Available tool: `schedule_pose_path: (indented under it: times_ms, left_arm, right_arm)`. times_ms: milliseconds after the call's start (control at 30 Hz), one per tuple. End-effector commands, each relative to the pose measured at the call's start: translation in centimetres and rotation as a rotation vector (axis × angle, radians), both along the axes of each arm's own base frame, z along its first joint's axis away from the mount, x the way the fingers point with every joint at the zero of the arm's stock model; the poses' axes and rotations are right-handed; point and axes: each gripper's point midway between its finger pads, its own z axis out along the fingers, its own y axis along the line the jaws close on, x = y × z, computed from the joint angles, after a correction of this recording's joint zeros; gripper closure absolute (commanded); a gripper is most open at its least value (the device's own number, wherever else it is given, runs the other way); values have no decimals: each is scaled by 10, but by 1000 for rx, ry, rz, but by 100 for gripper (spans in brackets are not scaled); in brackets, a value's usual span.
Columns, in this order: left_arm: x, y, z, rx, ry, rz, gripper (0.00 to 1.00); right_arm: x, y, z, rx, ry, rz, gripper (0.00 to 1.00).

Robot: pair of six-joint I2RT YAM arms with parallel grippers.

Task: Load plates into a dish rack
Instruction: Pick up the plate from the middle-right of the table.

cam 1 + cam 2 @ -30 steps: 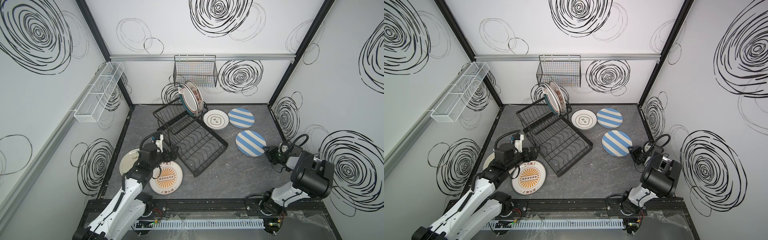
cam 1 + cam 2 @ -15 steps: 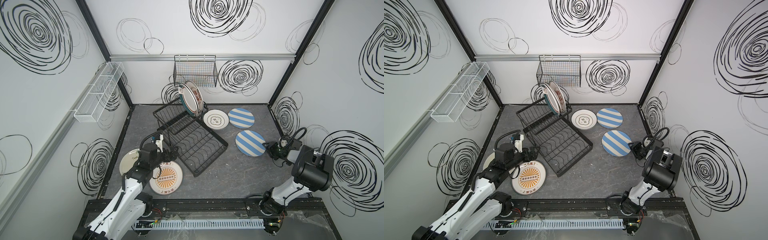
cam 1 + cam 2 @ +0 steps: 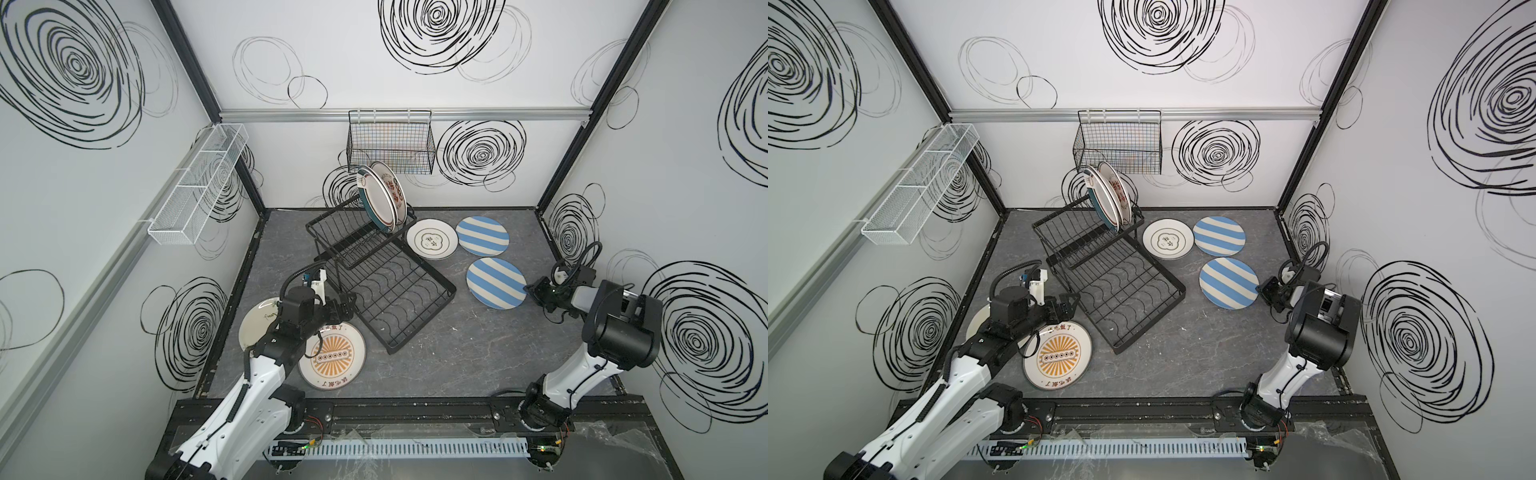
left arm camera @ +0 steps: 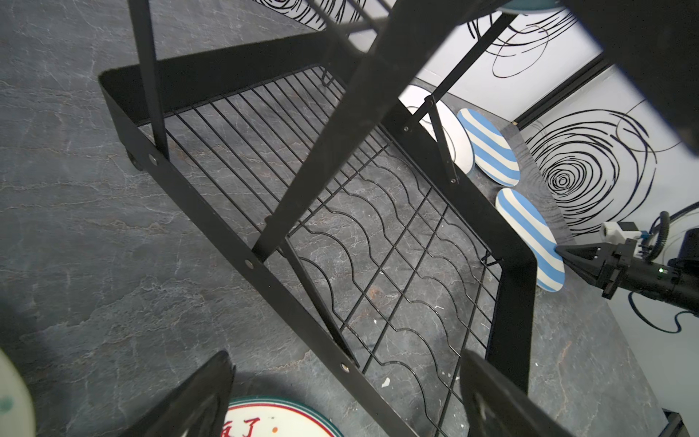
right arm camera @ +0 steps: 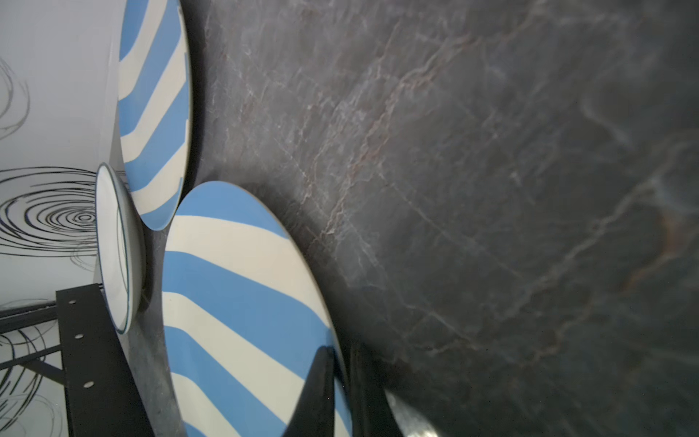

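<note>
Right gripper [image 3: 528,289] clamped on rim of round blue-white striped ceramic plate [image 3: 494,282], grasp step looks done; next needs lift, tilt upright, carry ahead to black wire dish rack [image 3: 395,291].

Looking at the near striped plate [image 5: 242,287], I see glossy, smooth glazed ceramic. The dish rack [image 4: 200,212] is matt black coated metal, band and thin wire. The tabletop [image 4: 75,246] is dark, stone-look, veined, low sheen.
</note>
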Motion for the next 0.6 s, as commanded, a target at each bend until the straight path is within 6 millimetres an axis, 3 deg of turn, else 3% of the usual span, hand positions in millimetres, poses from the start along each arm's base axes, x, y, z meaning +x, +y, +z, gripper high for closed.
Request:
schedule_pose_path:
  times_ms: [0,133,333,567]
  left_arm:
    - [3,2,7,7,-26,9,4]
    - [3,2,8,6,-26,7,4]
    - [4,2,10,10,-30,4,4]
    - [4,0,13,8,-38,-8,4]
  right_arm:
    - [-66,19,-59,36,334,-22,99]
    - [-66,13,-49,30,314,-37,100]
    - [-56,-4,-2,-19,218,-60,100]
    - [-49,4,41,-52,118,-41,100]
